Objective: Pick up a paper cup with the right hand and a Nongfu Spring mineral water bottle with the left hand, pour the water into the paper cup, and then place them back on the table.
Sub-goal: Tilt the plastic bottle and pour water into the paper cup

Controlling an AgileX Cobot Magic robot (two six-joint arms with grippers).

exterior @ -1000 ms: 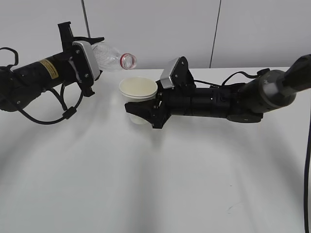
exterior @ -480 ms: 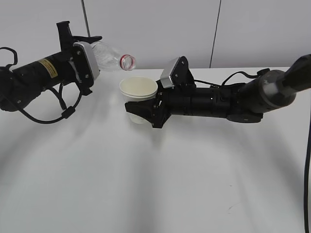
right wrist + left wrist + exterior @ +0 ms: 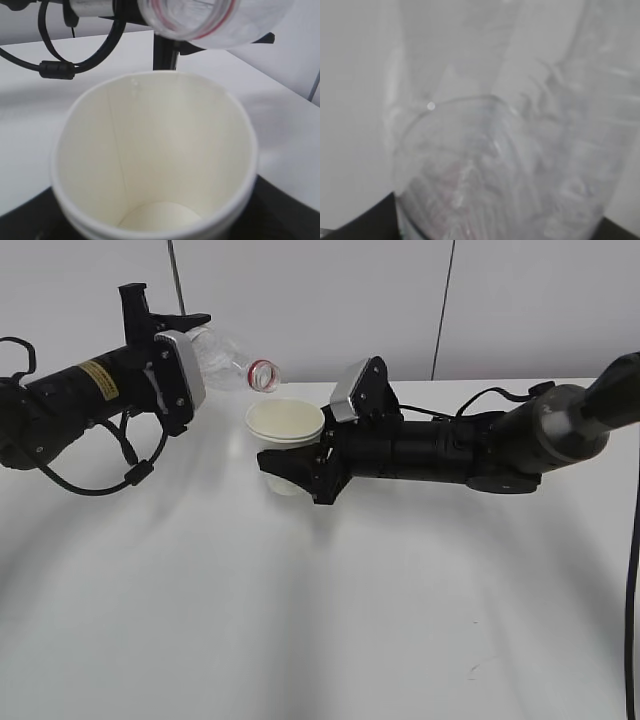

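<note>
Tilting Nongfu Spring mineral water bottle [image 3: 228,358], left end effector [image 3: 178,380] clamped on it, mouth over paper cup [image 3: 285,430]; right end effector [image 3: 300,468] grips cup, steadying pour.

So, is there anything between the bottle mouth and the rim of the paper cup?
Nothing: the exterior view shows only a bare gap between the bottle mouth and the paper cup. No stream of water is visible there.
</note>
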